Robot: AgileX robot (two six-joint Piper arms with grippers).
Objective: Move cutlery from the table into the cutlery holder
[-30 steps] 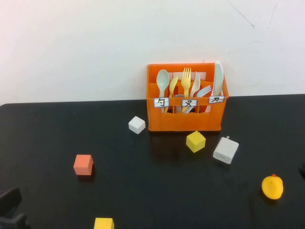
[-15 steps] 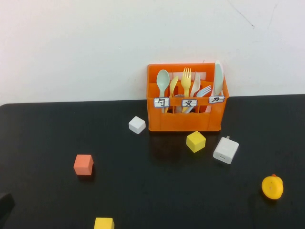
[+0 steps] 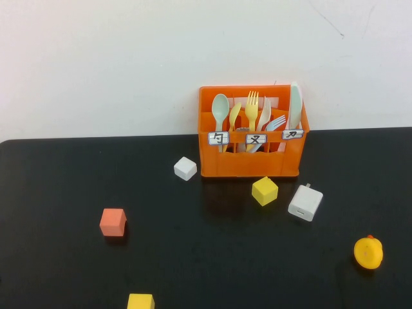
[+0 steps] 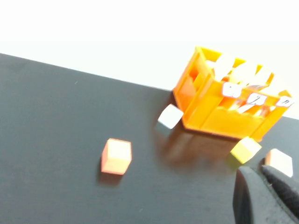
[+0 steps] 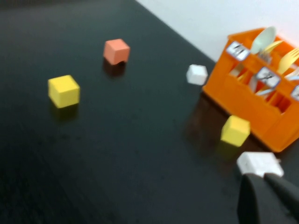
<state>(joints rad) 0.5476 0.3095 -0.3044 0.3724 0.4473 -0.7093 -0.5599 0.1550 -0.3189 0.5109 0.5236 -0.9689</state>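
I see the pale mint-green plastic knife [image 3: 295,106] and yellow four-tined plastic fork [image 3: 252,108] already upright in the bright orange plastic cutlery holder [image 3: 251,161], upper centre. Left gripper [image 4: 266,196] and right gripper [image 5: 266,198] sit pulled back, fingers closed, empty; no cutlery remains on the black table [image 3: 58,187].

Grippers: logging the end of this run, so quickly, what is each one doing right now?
Left gripper: shut, holding nothing, raised above the matte black table.
Right gripper: shut, holding nothing, also off the table.
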